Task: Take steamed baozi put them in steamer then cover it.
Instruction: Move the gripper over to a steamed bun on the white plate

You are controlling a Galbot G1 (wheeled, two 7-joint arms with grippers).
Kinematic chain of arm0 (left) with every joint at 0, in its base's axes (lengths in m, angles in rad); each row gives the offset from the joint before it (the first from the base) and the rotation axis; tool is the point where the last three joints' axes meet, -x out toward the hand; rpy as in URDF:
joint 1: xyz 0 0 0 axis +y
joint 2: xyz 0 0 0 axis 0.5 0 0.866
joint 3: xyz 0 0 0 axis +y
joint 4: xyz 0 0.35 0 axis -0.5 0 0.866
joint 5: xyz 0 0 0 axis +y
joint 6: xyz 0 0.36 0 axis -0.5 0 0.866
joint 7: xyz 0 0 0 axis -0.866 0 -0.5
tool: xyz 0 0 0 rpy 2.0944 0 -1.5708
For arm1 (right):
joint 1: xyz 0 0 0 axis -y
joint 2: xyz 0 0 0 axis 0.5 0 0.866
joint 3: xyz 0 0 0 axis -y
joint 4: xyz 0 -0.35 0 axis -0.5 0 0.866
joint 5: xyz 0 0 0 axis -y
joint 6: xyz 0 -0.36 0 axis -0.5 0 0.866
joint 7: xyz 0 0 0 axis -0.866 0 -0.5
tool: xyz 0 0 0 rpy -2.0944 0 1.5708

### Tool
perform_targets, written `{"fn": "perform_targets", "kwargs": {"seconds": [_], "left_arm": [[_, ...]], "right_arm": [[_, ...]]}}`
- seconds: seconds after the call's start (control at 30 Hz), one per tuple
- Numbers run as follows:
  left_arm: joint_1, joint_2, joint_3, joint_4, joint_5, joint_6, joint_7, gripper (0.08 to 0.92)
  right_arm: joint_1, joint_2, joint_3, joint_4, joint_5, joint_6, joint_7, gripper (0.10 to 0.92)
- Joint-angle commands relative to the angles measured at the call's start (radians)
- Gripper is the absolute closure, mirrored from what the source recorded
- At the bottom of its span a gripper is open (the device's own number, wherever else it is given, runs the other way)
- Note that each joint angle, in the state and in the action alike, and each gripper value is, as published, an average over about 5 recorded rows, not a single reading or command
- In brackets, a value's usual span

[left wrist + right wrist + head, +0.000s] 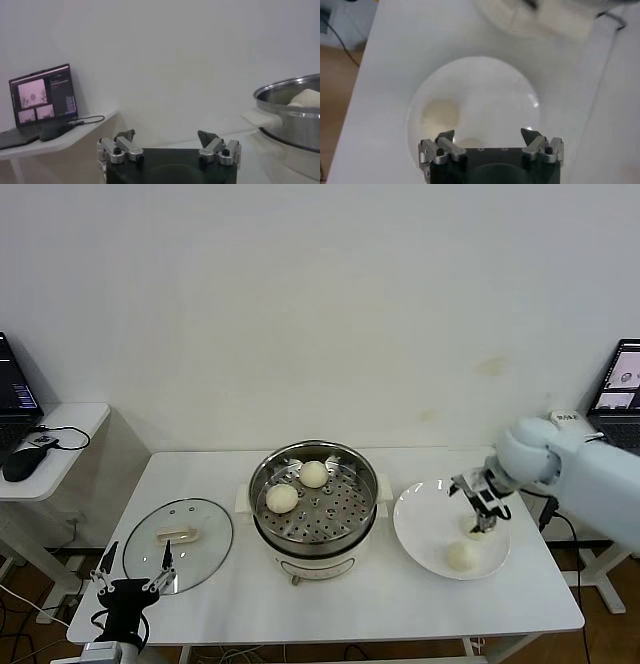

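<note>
Head view: steamer (315, 504) at table centre, uncovered, two steamed baozi (282, 498) on its perforated tray; white plate (425, 514) just to its right with two more buns; cover (178, 544) flat on the table to the steamer's left, handle up. Right gripper (480, 509) over the plate, above the farther bun, jaws apart, nothing held. Left gripper (132, 569) parked at the near table edge by the cover, jaws apart, empty. Left wrist view: left gripper (167, 137) spread wide; steamer (290, 112) rim off to one side, a bun showing above it. Right wrist view: right gripper (490, 137) spread above the plate (485, 80), one bun clear. Status: judged half loaded; two buns and the covering remain.
</note>
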Motion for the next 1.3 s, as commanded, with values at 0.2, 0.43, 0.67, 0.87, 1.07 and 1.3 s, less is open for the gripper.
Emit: {"fn": "perform_targets", "kwargs": {"seconds": [0.2,0.43,0.67,0.87,1.07,1.3], "left_arm": [[-0.002,-0.001,-0.003,0.014,-0.001,-0.001,0.001,0.177],[-0.003,0.0,-0.007,0.018,-0.002,-0.002,0.0,0.177],[-0.004,-0.003,-0.006,0.023,-0.002,-0.002,0.0,0.177],[-0.004,-0.004,-0.005,0.024,-0.003,-0.003,-0.001,0.177],[-0.004,-0.004,-0.005,0.024,-0.003,-0.003,-0.001,0.177],[-0.005,-0.005,-0.002,0.023,-0.002,-0.003,-0.001,0.177]], "right_arm": [[-0.205,0.021,0.099,-0.066,-0.071,0.006,0.012,0.203],[-0.215,0.07,0.108,-0.098,-0.063,-0.007,0.022,0.203],[-0.227,0.09,0.116,-0.117,-0.063,-0.024,0.023,0.213],[-0.232,0.09,0.116,-0.121,-0.059,-0.037,0.018,0.257],[-0.233,0.089,0.118,-0.123,-0.046,-0.05,0.013,0.334],[-0.231,0.081,0.129,-0.131,-0.035,-0.052,0.003,0.44]]}}
